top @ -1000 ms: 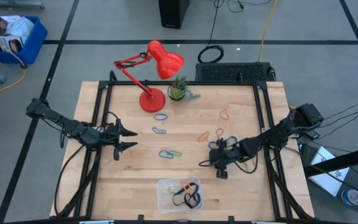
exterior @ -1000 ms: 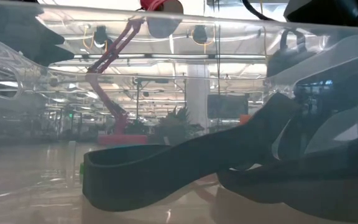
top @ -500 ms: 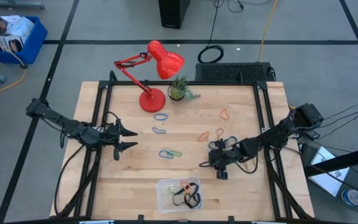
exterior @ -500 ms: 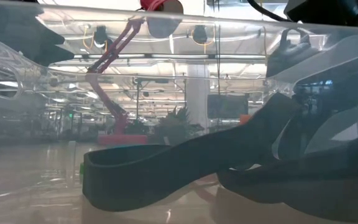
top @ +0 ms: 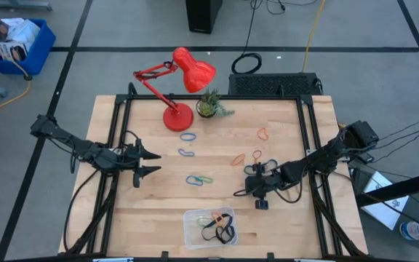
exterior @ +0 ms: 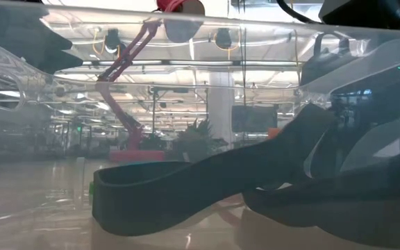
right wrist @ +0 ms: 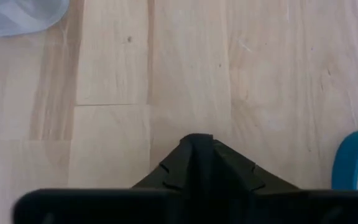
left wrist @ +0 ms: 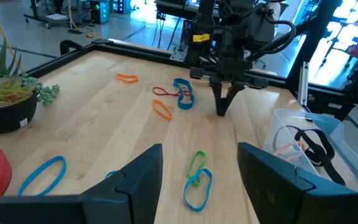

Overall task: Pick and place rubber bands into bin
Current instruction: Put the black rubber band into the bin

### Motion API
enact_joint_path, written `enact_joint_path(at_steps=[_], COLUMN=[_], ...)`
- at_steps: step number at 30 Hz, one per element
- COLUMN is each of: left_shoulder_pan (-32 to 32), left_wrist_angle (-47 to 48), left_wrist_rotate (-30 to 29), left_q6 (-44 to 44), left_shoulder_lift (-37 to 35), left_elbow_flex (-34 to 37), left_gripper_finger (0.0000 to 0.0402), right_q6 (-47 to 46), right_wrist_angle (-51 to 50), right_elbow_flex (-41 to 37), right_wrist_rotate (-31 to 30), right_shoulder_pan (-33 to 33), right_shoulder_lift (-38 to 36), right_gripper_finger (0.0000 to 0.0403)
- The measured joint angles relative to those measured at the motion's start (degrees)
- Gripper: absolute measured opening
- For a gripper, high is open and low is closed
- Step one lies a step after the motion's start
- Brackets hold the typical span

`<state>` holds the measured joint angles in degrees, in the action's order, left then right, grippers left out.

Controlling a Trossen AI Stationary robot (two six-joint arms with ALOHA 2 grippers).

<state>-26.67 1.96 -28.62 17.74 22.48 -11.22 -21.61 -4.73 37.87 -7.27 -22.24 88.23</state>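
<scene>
The right gripper point(top: 261, 204) points down at the wooden counter point(top: 282, 218), fingers pressed together and empty, ready to pick up thin coloured rubber bands point(top: 198, 179) for the small clear plastic bin point(top: 189, 231). The left gripper point(top: 153, 161) waits with fingers wide apart.

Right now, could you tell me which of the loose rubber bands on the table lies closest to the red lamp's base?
The blue rubber band just in front of the lamp base; every other loose band lies farther out on the table.

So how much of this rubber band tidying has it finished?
Some is done: the bin already holds a few bands, black and orange. Nothing is in hand: the right gripper is shut with nothing in it, pointing down at bare wood, and the left gripper waits open at the left side. Left on the table: several loose bands, blue, green and orange.
</scene>
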Motion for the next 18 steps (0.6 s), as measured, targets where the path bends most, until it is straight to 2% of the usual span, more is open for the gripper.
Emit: enact_joint_path(at_steps=[3, 7, 13, 18], left_shoulder_pan=[0.0, 0.0, 0.0, 0.0], left_wrist_angle=[0.0, 0.0, 0.0, 0.0], left_wrist_rotate=[0.0, 0.0, 0.0, 0.0], left_q6=[0.0, 0.0, 0.0, 0.0], left_shoulder_lift=[0.0, 0.0, 0.0, 0.0], left_elbow_flex=[0.0, 0.0, 0.0, 0.0], left_gripper_finger=[0.0214, 0.0214, 0.0214, 0.0214], right_q6=[-0.5, -4.4, -5.0, 1.8], right_wrist_angle=[0.1, 3.0, 19.2, 36.5], right_elbow_flex=[0.0, -0.1, -0.1, -0.1], right_wrist_rotate=[-0.2, -0.3, -2.3, -10.5], right_shoulder_pan=[0.0, 0.0, 0.0, 0.0], right_shoulder_lift=[0.0, 0.1, 0.1, 0.1], right_gripper_finger=[0.0011, 0.0005, 0.0002, 0.0001])
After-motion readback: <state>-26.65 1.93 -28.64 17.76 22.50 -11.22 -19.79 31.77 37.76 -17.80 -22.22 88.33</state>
